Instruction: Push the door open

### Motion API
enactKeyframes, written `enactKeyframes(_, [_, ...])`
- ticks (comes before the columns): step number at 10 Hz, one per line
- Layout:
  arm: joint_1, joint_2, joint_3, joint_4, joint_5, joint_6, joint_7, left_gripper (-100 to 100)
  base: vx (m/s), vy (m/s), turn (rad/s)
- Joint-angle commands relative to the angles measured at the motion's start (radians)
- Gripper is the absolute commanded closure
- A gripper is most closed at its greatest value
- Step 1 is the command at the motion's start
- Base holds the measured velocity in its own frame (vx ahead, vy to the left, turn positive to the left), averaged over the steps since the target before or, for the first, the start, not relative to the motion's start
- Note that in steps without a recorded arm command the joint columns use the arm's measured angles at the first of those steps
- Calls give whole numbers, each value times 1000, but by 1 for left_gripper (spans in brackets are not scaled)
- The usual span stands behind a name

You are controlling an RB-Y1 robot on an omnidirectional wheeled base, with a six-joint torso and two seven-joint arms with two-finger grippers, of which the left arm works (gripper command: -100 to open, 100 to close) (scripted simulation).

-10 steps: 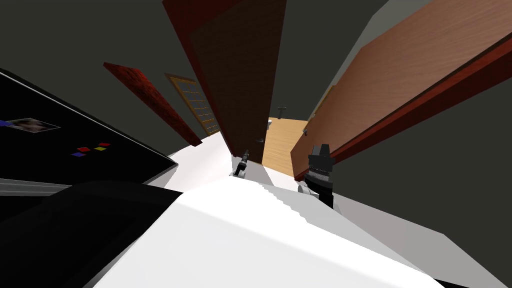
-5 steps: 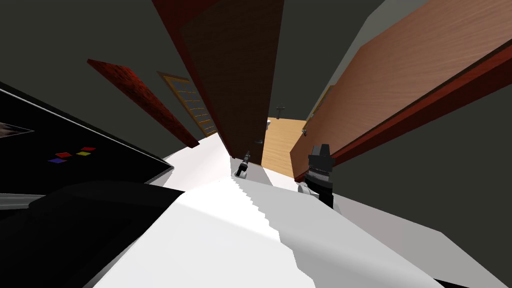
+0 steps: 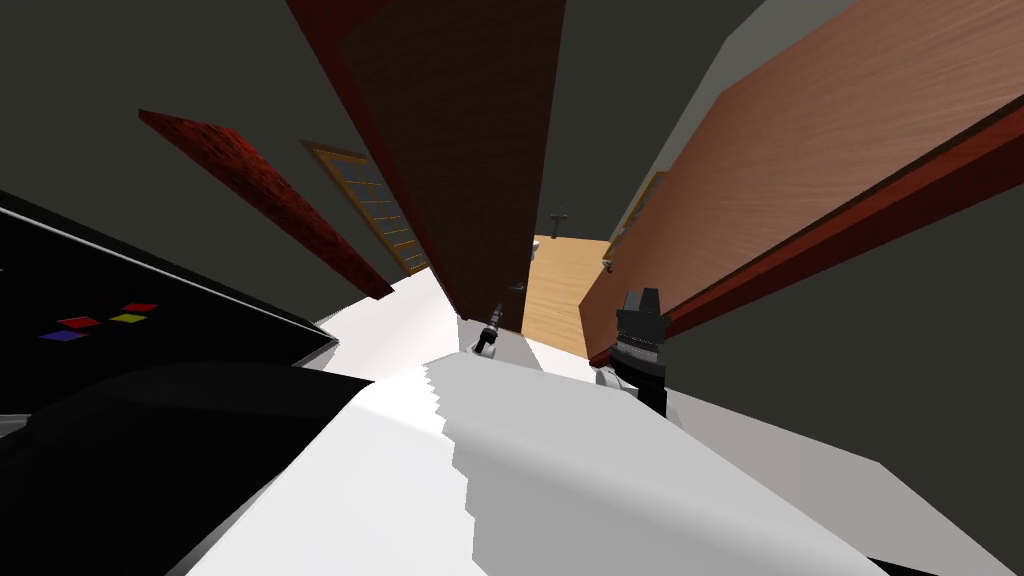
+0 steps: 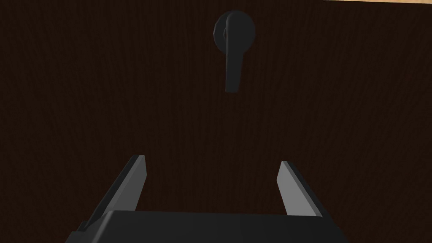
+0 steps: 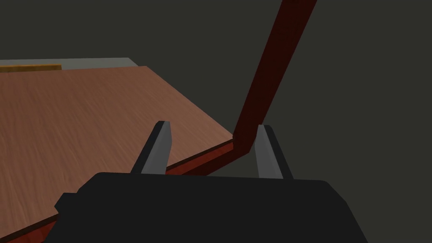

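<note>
Head cam, L→R:
- Far L: black panel (image 3: 200,300) w/ small coloured squares (image 3: 78,322), red, yellow, purple.
- Next: dark red strip (image 3: 265,200) running slantwise, then a yellow-framed panel (image 3: 385,215) on the grey wall behind.
- Centre: dark brown door (image 3: 460,150), the task item, directly ahead of me and ajar. Its free edge stands clear of the door to the R, w/ a wedge of light wood floor (image 3: 555,280) showing between them.
- L gripper (image 4: 211,159): low at the foot of the dark door's face, near the free edge. Fingers apart, nothing between them. L wrist cam shows them aimed square at the door face. Lever handle (image 4: 233,50) lies beyond the tips, approx in line w/ the gap, lever pointing from its round rose back toward the gripper. Tip-to-door contact: can't tell.
- R gripper (image 5: 213,125): beside the base of a reddish-brown door (image 3: 800,170). Fingers apart, empty. R wrist cam: that door's face on one side, its red frame (image 5: 270,76) bending between the fingers.
- Far R: grey wall (image 3: 900,350).
</note>
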Motion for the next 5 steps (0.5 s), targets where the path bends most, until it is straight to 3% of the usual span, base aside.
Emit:
enactKeyframes(1, [-13,-11,-6,35,1,-5,3,-100,132,17,-72])
enactKeyframes(5, [-48,-38,-13,119,5,-25,9,-100,115,15,-42])
